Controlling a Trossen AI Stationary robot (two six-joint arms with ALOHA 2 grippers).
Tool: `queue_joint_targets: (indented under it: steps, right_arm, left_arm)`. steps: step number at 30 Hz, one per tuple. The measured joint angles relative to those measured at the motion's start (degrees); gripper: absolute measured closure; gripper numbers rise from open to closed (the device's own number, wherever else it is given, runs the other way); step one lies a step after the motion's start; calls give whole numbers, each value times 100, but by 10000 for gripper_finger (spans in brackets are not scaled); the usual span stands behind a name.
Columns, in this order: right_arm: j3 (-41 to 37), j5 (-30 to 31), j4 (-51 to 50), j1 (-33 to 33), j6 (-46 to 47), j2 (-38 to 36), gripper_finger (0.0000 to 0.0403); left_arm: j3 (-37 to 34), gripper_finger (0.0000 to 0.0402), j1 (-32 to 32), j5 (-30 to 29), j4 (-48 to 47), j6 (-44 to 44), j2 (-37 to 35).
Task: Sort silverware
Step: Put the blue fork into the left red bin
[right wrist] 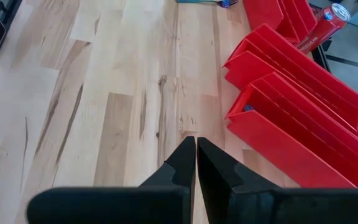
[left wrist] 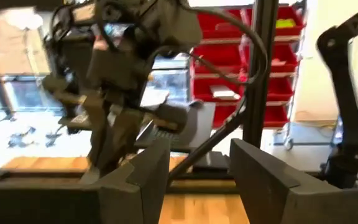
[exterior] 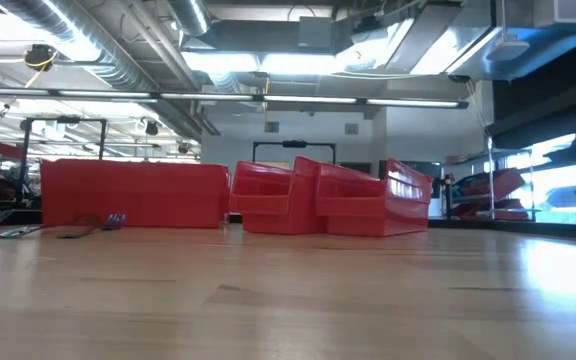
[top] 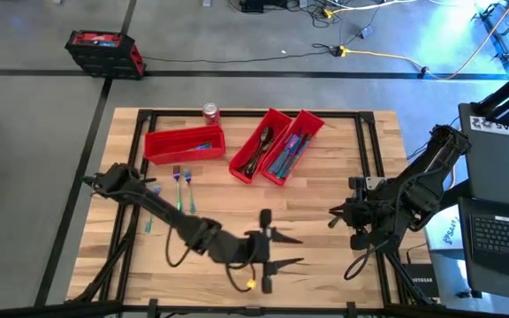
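Observation:
Three red bins stand at the table's far side. The left bin holds blue silverware, the middle bin dark spoons, the right bin blue pieces. Two forks lie flat on the wood near the left bin, and one teal piece lies farther toward the near left. My left gripper hovers level over the near middle, open, with nothing between its fingers. My right gripper hangs at the right, shut and empty, pointing slantwise down at bare wood.
A red soda can stands behind the left bin at the far edge. Black frame rails run along the table's sides. A laptop sits off the right edge. Bare wood lies between the bins and both grippers.

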Motion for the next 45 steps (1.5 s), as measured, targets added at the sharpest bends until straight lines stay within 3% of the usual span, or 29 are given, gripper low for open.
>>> queue_joint_targets:
  steps: [5,11,15,20,25,29,33,39,42,45]
  right_arm:
    - [0,-1,-2,0,0,0,403]
    - [0,-4,-2,0,2,-2,403]
    - [0,-15,38,0,0,0,403]
    - [0,-15,100,0,0,0,403]
    - [0,87,128,0,-1008,0,403]
    - [0,137,497,0,-1229,0,403]
    - [0,179,1152,0,-1263,4,403]
    - [3,306,2512,0,-1350,7,403]
    - [4,1274,2698,-175,-2305,9,403]
    - [4,2068,2725,-387,-2402,9,403]
  left_arm:
    - [-765,247,-262,-59,-107,-364,-607]
    - [-2134,247,-240,1067,-199,-1180,-1828]
    - [-3087,247,-57,1397,-235,-1430,-2695]
    - [-4006,247,178,1358,-1125,-1700,-3834]
    - [-4517,247,613,862,-2696,-2265,-4994]
    - [-4874,247,1027,242,-3712,-2793,-5691]
    - [-5322,247,1502,59,-4141,-3791,-6037]
    - [-5909,247,1813,1010,-4107,-5044,-6016]
    - [-6105,247,1778,925,-4166,-5506,-5991]
    - [-6122,247,1647,181,-4352,-6431,-5991]
